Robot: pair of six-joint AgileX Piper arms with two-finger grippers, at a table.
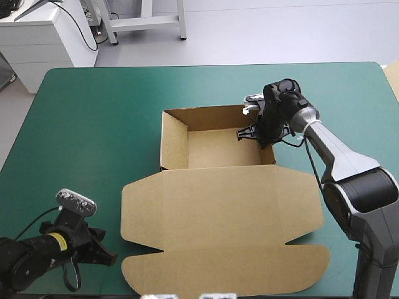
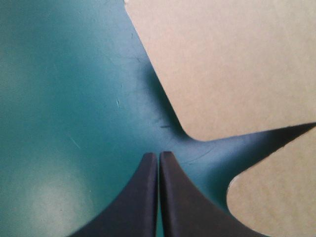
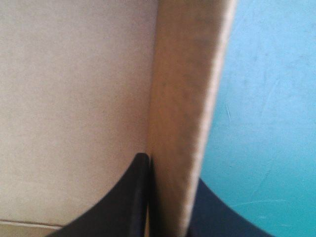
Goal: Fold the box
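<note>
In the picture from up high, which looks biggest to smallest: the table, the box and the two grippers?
1. Table, widest of all.
2. Box, with its lid flat.
3. Left gripper and right gripper: they look alike, and the left sits nearer the camera, so I won't rank them.

A: What lies beyond the table (image 1: 75, 124)?
B: A pale grey floor (image 1: 280, 31), smooth, under soft and even light.
A: Is there any furniture?
B: Yes. At the far left stands a white cabinet (image 1: 43, 43). Near it, a grey metal frame (image 1: 146, 23) rests on the floor with two legs and a crossbar. The table's cover is teal-green, and its far corners are rounded.
</note>
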